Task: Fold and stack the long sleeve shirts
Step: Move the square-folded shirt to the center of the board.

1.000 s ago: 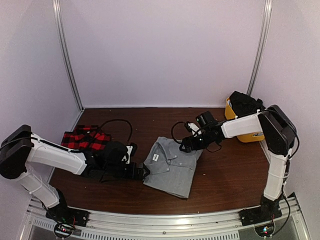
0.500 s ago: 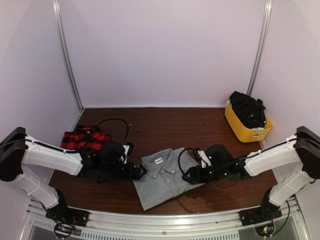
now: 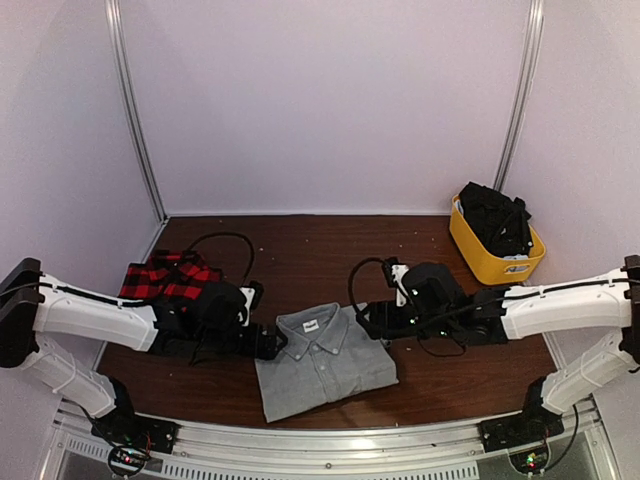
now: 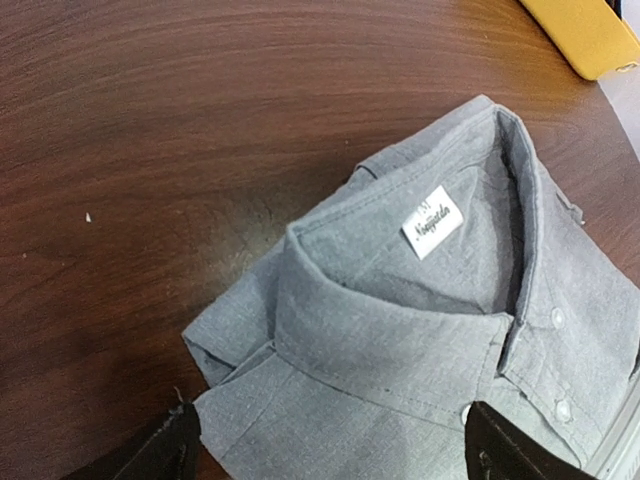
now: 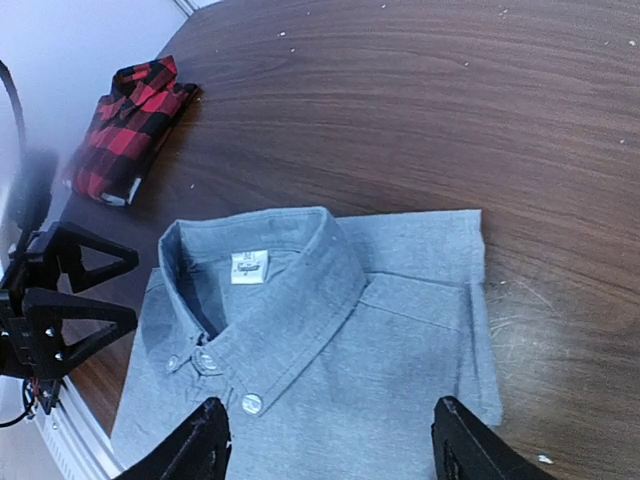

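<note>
A folded grey shirt (image 3: 322, 362) lies near the front middle of the table (image 3: 300, 250), collar toward the back. The left gripper (image 3: 272, 343), fingers spread wide, sits at its left shoulder. The right gripper (image 3: 372, 322), also spread, is at its right edge. A folded plaid shirt (image 3: 170, 278) lies apart, far left.
</note>
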{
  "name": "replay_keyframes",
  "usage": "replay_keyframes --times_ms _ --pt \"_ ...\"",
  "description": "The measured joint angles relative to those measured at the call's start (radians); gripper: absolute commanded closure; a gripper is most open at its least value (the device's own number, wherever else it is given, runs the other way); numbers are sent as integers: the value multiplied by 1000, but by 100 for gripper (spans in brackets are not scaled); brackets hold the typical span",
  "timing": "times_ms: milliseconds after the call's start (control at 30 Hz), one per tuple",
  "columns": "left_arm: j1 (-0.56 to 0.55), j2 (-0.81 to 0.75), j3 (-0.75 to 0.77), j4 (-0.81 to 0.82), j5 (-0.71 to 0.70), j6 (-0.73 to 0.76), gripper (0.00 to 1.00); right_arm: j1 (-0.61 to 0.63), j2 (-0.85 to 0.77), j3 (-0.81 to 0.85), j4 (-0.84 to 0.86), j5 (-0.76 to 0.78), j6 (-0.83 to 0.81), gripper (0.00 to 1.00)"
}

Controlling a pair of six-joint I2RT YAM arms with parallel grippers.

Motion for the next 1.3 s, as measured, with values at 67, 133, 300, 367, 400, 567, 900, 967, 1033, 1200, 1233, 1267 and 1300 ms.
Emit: replay_keyframes --times_ms 67,133,300,367,400,567,900,967,1033,1200,1233,1267,1300 --pt "-11 0 -3 0 -5 12 7 6 26 21 5 -27 -35 33" --pt "-19 0 -6 1 -10 19 7 22 56 25 9 -66 -67 36" --pt "-25 0 -14 2 -27 32 7 100 144 25 9 -156 -127 37" --pt "-25 3 -15 2 -34 37 7 129 180 25 8 -176 -139 37" --pt "-25 6 -15 2 -41 41 7 142 198 25 8 -183 -146 38" --pt "-25 31 -14 -26 -90 61 6 154 250 23 16 -180 -137 38" --pt "13 21 34 -109 -118 82 4 148 347 43 122 -77 49 37" --pt "52 -2 34 -121 -109 86 3 138 367 47 164 -60 97 37" --pt "97 -36 36 -139 -106 93 3 122 379 47 198 -49 142 37" --pt "270 -83 70 -172 -108 135 2 81 386 22 262 -17 229 37" --pt "301 -82 77 -174 -111 143 2 77 385 15 274 -13 241 37" --pt "342 -81 83 -178 -113 153 2 73 383 5 290 -11 253 37" --pt "386 -77 88 -179 -116 163 2 71 380 -11 311 -6 269 37"
